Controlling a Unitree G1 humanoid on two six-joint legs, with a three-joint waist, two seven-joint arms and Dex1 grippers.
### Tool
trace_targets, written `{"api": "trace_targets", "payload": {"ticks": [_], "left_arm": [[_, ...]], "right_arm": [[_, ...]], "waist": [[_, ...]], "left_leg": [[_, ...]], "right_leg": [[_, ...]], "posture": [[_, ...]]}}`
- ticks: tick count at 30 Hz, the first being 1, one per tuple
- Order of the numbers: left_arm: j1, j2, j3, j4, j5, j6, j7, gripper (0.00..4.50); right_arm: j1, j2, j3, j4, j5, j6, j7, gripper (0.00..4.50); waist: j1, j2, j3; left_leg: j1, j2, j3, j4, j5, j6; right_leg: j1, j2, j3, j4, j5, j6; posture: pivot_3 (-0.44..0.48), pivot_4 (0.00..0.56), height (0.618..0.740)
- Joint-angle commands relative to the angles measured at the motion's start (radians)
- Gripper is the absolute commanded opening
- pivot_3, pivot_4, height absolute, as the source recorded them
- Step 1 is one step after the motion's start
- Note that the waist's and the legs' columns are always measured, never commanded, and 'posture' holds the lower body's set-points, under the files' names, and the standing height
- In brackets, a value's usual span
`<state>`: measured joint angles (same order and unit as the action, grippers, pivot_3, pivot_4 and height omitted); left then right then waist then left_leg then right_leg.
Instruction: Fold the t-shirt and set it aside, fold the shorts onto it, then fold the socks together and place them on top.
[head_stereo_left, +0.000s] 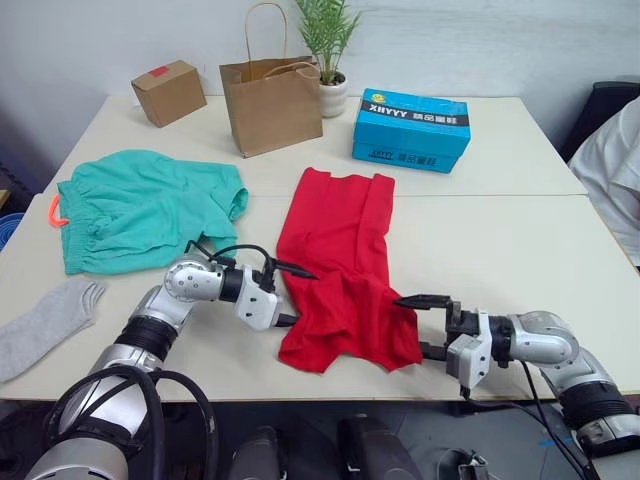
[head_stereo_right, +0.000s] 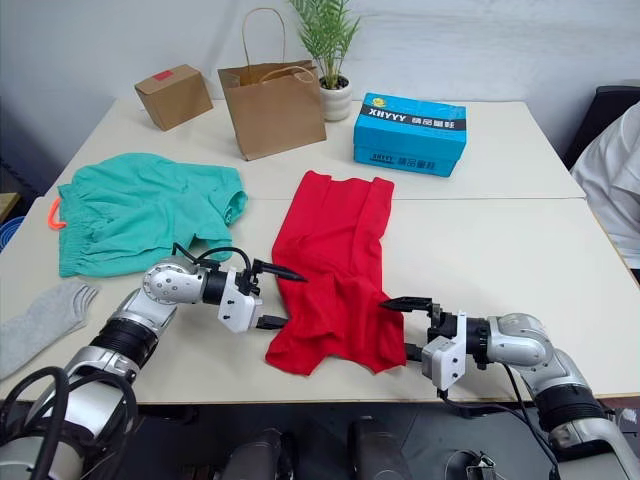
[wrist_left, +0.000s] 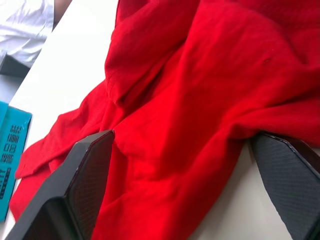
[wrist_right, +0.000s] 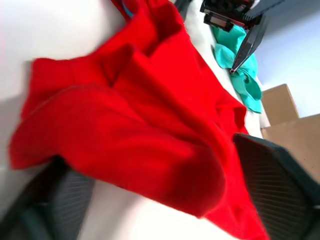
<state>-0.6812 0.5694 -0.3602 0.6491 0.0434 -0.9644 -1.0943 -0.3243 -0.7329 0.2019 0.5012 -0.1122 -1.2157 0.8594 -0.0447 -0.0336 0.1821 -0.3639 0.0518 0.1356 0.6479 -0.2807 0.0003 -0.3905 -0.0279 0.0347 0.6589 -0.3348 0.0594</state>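
Observation:
The red t-shirt (head_stereo_left: 340, 260) lies in the middle of the table as a long strip, its near end bunched up. At the near left edge of that end, my left gripper (head_stereo_left: 292, 296) is open, with red cloth (wrist_left: 190, 125) lying between its fingers (wrist_left: 82, 185). My right gripper (head_stereo_left: 426, 324) is open at the near right corner, and a fold of the shirt (wrist_right: 140, 135) sits between its fingers (wrist_right: 275, 180). The teal-green shorts (head_stereo_left: 140, 210) lie flat at the far left. Grey socks (head_stereo_left: 45, 322) rest at the near left edge.
Along the back stand a small cardboard box (head_stereo_left: 168, 92), a brown paper bag (head_stereo_left: 270, 105), a potted plant (head_stereo_left: 332, 90) and a blue carton (head_stereo_left: 411, 128). A person's white sleeve (head_stereo_left: 615, 165) shows at the right edge. The table (head_stereo_left: 500, 240) is bare to the shirt's right.

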Motion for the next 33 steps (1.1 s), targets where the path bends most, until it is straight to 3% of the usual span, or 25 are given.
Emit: {"api": "trace_targets", "payload": {"ticks": [1, 9, 11, 16, 25, 33], "left_arm": [[0.035, 0.016, -0.035, 0.014, -0.022, -0.042, -0.056, 3.25], [0.053, -0.008, -0.057, 0.060, -0.029, -0.099, -0.070, 0.66], [0.047, -0.008, -0.053, 0.082, 0.018, -0.139, -0.035, 0.05], [0.091, 0.028, -0.052, 0.039, -0.045, -0.108, -0.066, 0.01], [0.357, 0.289, 0.025, -0.513, -0.397, 0.368, -0.227, 0.01], [0.527, 0.407, 0.109, -0.690, -0.422, 0.486, -0.276, 0.01]], "right_arm": [[0.015, -0.031, 0.007, -0.042, 0.017, 0.016, -0.025, 2.88], [0.068, -0.077, 0.020, -0.123, 0.060, 0.083, -0.047, 0.07], [0.089, -0.089, 0.025, -0.152, 0.083, 0.109, -0.041, 0.00], [0.176, -0.125, 0.015, -0.288, 0.147, 0.219, -0.035, 0.00], [0.343, -0.269, -0.055, -0.516, 0.265, 0.333, 0.005, 0.00], [0.482, -0.354, -0.086, -0.598, 0.274, 0.335, 0.053, 0.00]], "waist": [[-0.001, 0.000, 0.000], [-0.004, 0.000, 0.000], [-0.004, 0.001, -0.001], [-0.006, 0.004, -0.002], [-0.020, 0.005, -0.001], [-0.008, 0.004, -0.001]], "left_leg": [[0.000, 0.000, 0.000, 0.000, 0.000, 0.000], [0.000, 0.000, 0.000, 0.000, -0.002, 0.003], [0.000, 0.000, 0.000, 0.000, -0.002, 0.003], [0.002, 0.001, 0.000, -0.001, -0.003, 0.004], [0.004, 0.007, 0.000, -0.003, -0.005, -0.003], [0.005, 0.007, -0.001, -0.002, -0.006, -0.002]], "right_leg": [[0.000, 0.000, 0.000, 0.000, 0.000, 0.000], [0.000, 0.000, 0.000, 0.000, 0.000, 0.000], [0.000, 0.000, 0.000, 0.000, 0.000, 0.000], [0.001, 0.000, 0.000, 0.000, 0.000, 0.000], [-0.001, 0.005, 0.000, 0.004, -0.005, -0.007], [0.002, 0.005, -0.001, 0.002, -0.005, -0.007]], "posture": [[0.000, 0.150, 0.740], [0.000, 0.150, 0.740], [0.000, 0.150, 0.740], [0.000, 0.150, 0.740], [0.000, 0.150, 0.740], [0.000, 0.150, 0.740]]}}
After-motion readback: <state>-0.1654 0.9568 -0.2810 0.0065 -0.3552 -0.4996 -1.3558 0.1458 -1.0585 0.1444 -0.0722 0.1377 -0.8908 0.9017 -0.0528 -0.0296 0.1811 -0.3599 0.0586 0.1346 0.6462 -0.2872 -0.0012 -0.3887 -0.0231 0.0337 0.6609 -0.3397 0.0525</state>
